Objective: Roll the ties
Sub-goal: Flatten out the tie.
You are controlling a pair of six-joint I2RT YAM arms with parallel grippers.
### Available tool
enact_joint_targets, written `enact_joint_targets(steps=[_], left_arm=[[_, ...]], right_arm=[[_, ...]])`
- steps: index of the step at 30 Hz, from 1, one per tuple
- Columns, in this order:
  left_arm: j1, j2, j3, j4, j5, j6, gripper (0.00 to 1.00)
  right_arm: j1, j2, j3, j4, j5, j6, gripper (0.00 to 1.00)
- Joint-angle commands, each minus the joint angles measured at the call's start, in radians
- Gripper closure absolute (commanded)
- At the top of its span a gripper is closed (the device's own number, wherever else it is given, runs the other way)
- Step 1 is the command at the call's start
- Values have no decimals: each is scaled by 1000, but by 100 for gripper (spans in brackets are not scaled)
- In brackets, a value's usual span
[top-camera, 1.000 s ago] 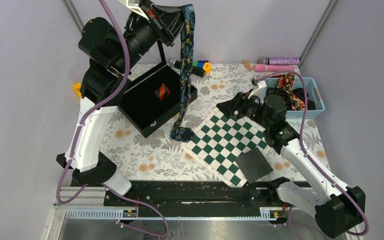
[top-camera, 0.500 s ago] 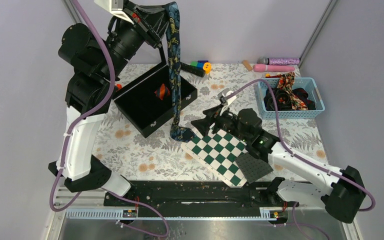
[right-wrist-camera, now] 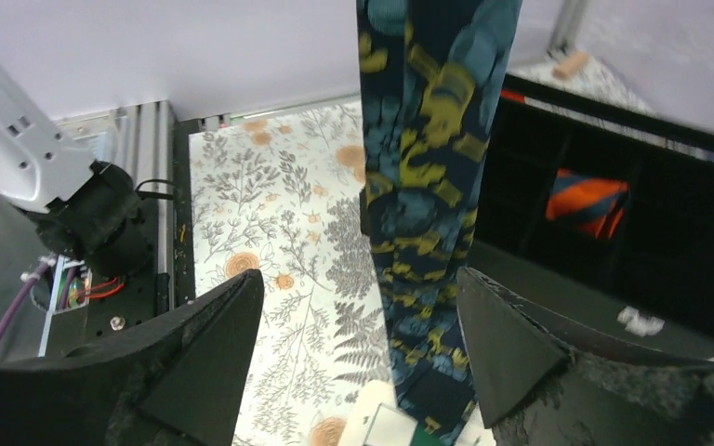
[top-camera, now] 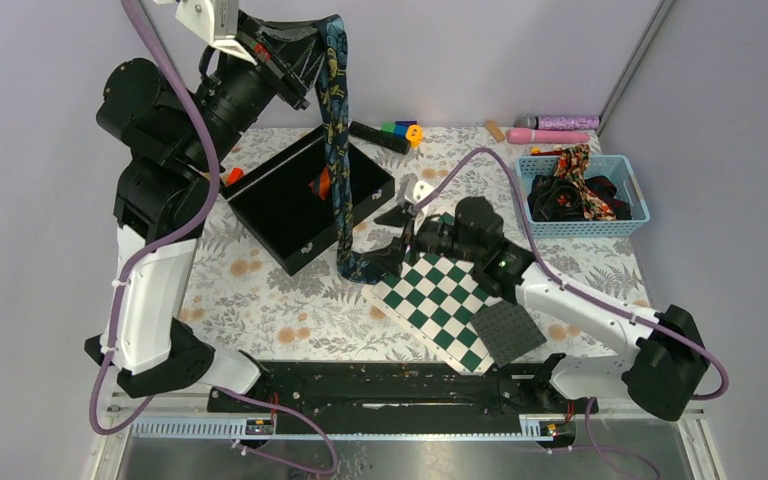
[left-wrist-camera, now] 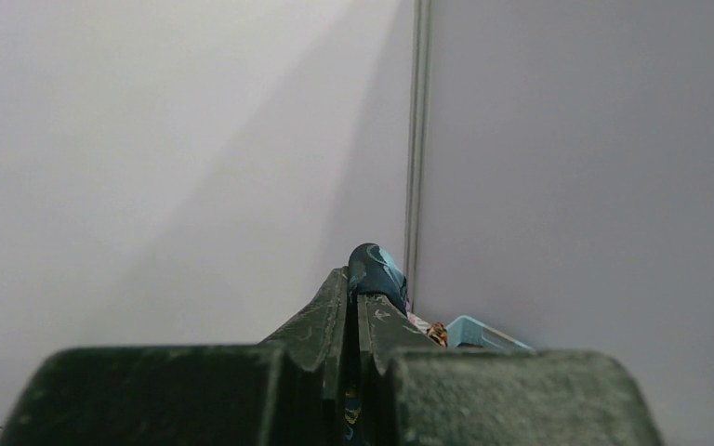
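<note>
Navy floral tie (top-camera: 338, 150) hangs pinched in the left tool (left-wrist-camera: 353, 297) — tail just beside the wide-open right tool (right-wrist-camera: 361, 279).

The floral tie (right-wrist-camera: 428, 186) is woven cloth with a soft, low sheen. The striped tie (right-wrist-camera: 588, 200) looks like similar smooth cloth. The left gripper (left-wrist-camera: 353, 283) is grainy matt black plastic. The box (top-camera: 312, 250) at far left is matt black. The chequered board (top-camera: 440, 300) is smooth and faintly glossy. The far-right basket (top-camera: 642, 212) is blue latticed plastic. The near rail (top-camera: 180, 427) is ribbed bare metal.
</note>
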Motion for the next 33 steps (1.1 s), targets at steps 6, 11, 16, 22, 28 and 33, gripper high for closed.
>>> enact_joint_targets(steps=[6, 11, 16, 22, 28, 33], left_arm=[[14, -96, -56, 27, 156, -8, 100], [15, -113, -56, 21, 184, -9, 100], [15, -123, -58, 10, 184, -3, 100], [17, -132, -58, 10, 182, 4, 100], [18, -135, -58, 7, 183, 12, 100], [21, -135, -57, 5, 186, 14, 100]], right_arm=[[-162, 154, 172, -45, -548, -229, 14], [-201, 278, 286, -48, -726, -239, 14], [-201, 403, 373, -14, -738, -224, 15], [-199, 534, 393, 142, -794, -121, 18], [-179, 646, 308, 645, -852, 282, 23], [-124, 698, 278, 736, -874, 321, 25]])
